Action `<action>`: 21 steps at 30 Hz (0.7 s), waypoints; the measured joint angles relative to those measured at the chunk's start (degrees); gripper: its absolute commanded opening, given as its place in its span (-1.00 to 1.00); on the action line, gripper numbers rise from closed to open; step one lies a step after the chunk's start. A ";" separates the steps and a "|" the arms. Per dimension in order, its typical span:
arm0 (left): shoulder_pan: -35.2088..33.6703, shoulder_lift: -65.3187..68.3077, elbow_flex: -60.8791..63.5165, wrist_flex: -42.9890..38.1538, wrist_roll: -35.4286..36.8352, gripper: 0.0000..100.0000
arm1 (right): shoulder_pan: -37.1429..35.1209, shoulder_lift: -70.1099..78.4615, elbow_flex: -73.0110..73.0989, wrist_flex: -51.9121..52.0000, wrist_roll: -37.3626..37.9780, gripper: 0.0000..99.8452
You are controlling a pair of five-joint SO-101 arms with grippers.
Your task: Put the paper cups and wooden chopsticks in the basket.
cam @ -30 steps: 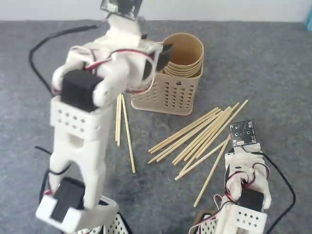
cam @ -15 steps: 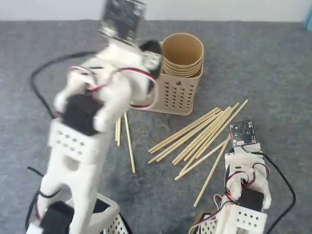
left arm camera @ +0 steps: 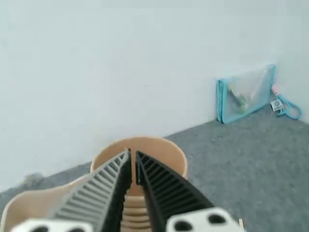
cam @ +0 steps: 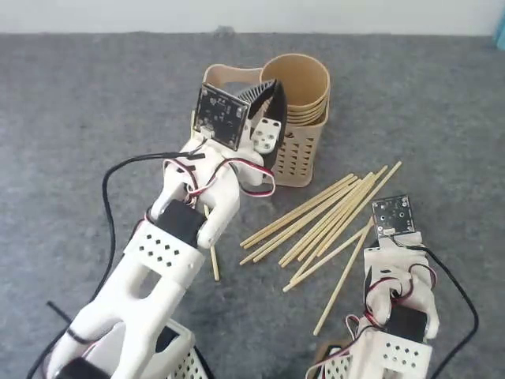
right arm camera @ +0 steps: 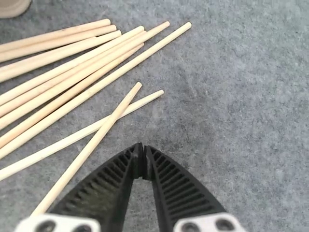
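Foreground: right tool point(right arm camera: 140, 147), closed and empty, low over the grey table point(cam: 442, 118), tips just beside loose wooden chopsticks point(cam: 316, 215) fanned across it. Beyond: left tool point(left arm camera: 133, 155), closed to a sliver, empty, above the basket point(cam: 304, 162). Farthest: stacked paper cups point(cam: 312, 110), upright in one end of the basket.

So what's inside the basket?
A stack of cups sits in the basket. The left tool covers part of the inside, so chopsticks there cannot be ruled out.
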 measured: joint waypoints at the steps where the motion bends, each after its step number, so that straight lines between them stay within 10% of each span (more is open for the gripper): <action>1: 0.00 0.09 0.00 -0.70 0.00 -0.97 | 0.00 0.00 0.00 0.00 0.00 -0.98; 21: 0.09 13.63 -0.53 -4.92 0.44 -0.97 | 0.00 0.00 0.00 0.00 0.00 -0.98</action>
